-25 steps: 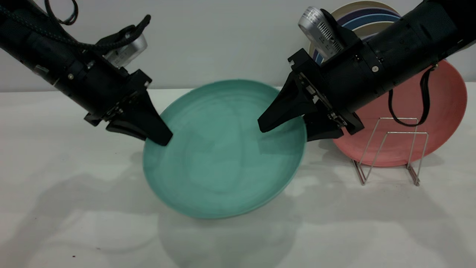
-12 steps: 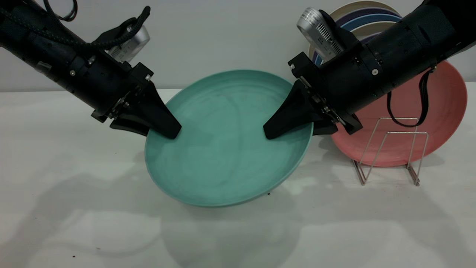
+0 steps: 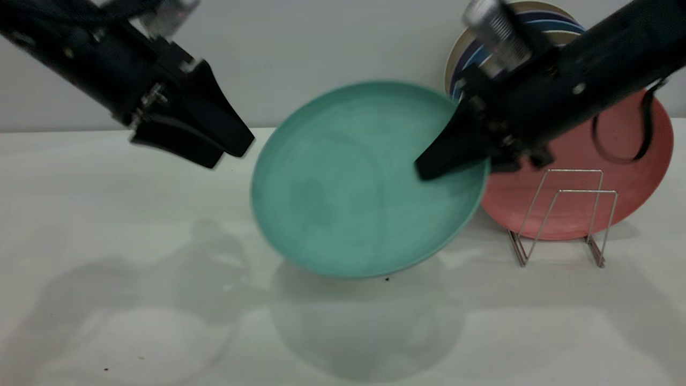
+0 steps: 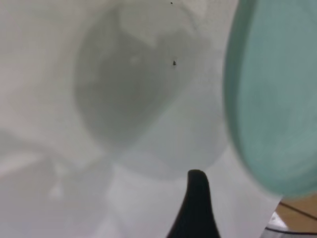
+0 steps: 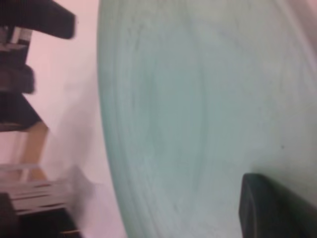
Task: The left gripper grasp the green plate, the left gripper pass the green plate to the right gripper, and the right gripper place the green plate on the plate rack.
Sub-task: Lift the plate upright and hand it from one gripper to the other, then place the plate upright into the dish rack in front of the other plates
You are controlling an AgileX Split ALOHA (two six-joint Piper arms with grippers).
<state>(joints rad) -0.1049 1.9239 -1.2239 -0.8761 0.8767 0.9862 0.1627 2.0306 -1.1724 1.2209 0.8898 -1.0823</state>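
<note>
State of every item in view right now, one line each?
left gripper: open, clear of the plate, up at the left.
right gripper: shut on the green plate's right rim.
green plate: held off the table, tilted, face toward the exterior camera.
plate rack: on the table, front loops unfilled.
pink plate: standing on edge in the rack.
plates of different colours: upright behind the pink one.
</note>
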